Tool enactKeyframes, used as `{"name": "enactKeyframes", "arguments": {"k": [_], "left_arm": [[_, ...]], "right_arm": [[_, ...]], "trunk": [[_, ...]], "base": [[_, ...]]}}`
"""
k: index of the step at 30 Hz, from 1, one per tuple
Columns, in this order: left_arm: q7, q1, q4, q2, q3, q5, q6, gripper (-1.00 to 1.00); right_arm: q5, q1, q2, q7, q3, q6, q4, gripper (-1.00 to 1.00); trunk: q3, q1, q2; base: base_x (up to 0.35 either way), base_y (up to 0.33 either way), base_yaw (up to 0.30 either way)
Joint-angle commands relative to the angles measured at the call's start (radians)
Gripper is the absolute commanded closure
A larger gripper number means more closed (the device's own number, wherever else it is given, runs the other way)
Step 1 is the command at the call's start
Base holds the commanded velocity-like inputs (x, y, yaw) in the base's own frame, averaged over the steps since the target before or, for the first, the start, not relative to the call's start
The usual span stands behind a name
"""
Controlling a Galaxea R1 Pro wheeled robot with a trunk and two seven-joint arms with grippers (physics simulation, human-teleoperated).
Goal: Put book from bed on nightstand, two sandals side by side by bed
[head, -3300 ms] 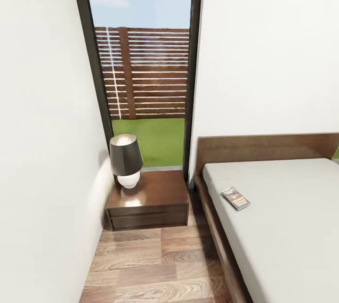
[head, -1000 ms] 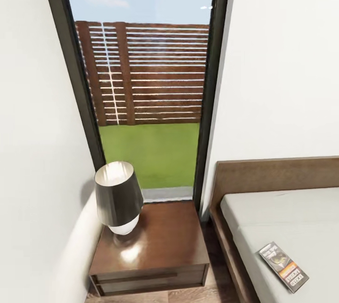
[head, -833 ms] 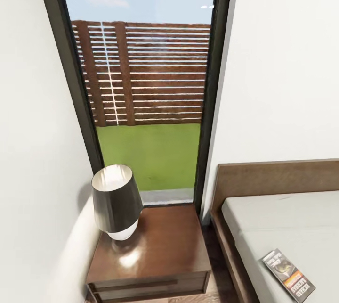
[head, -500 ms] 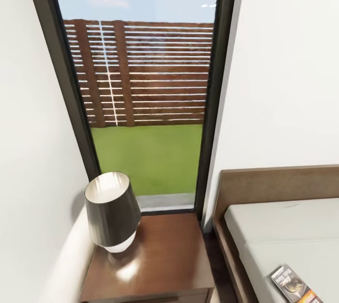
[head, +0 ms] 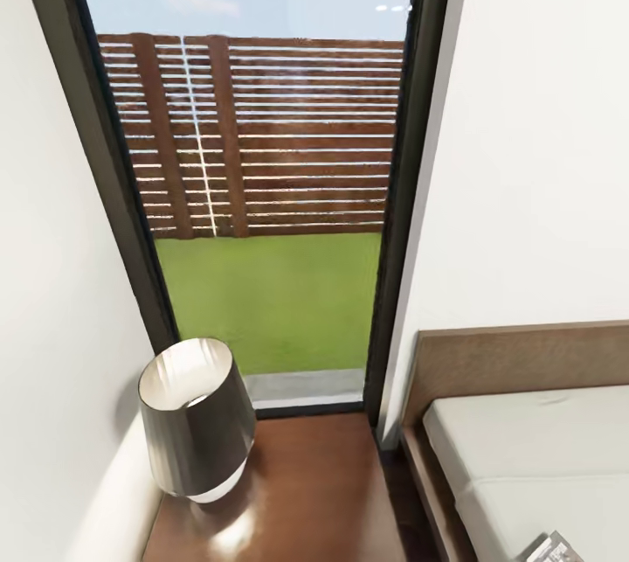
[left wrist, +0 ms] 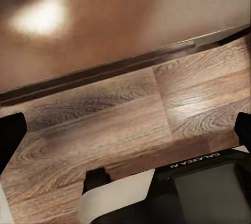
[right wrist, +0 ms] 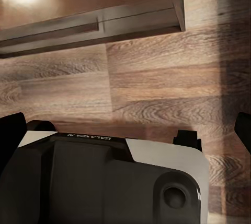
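Observation:
The nightstand [head: 306, 492], dark brown with a glossy top, stands at the bottom of the head view below the window. To its right is the bed [head: 524, 448], with a brown headboard and a pale mattress. Just a corner of the book [head: 552, 550] peeks in at the picture's bottom edge, lying on the mattress. The sandals are out of view. My left gripper [left wrist: 126, 132] is open over the wood floor, with the nightstand's top [left wrist: 104, 20] ahead. My right gripper [right wrist: 126, 129] is also open and holds nothing, facing the nightstand's drawer front [right wrist: 99, 25].
A lamp [head: 192, 422] with a dark shade and a white base stands on the nightstand's left part. A tall dark-framed window [head: 262, 195] shows a slatted fence and grass. White walls close in at left and right. My own base [right wrist: 104, 182] shows in both wrist views.
The head camera has moved closer to the window and nightstand. Lamp, nightstand and bed have slid down the picture, and the book has dropped almost past the bottom edge.

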Motion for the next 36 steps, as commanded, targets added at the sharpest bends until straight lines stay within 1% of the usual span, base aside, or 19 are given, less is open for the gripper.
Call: {"name": "enactKeyframes", "arguments": {"k": [1,9,36], "left_arm": [[-0.002,-0.001,0.001,0.000,0.009,-0.010,-0.003,-1.00],[-0.002,-0.001,0.001,0.000,0.009,-0.010,-0.003,-1.00],[-0.002,-0.001,0.001,0.000,0.009,-0.010,-0.004,-1.00]], "right_arm": [[0.001,-0.002,-0.001,0.003,-0.007,-0.002,0.003,-1.00],[0.001,-0.002,-0.001,0.003,-0.007,-0.002,0.003,-1.00],[0.001,-0.002,-0.001,0.003,-0.009,0.008,0.003,-1.00]], "trunk": [[-0.001,0.001,-0.001],[-0.001,0.001,-0.001],[-0.001,0.001,-0.001]], "base": [[0.166,0.000,0.000],[0.057,0.000,0.000],[0.001,0.000,0.000]]}}
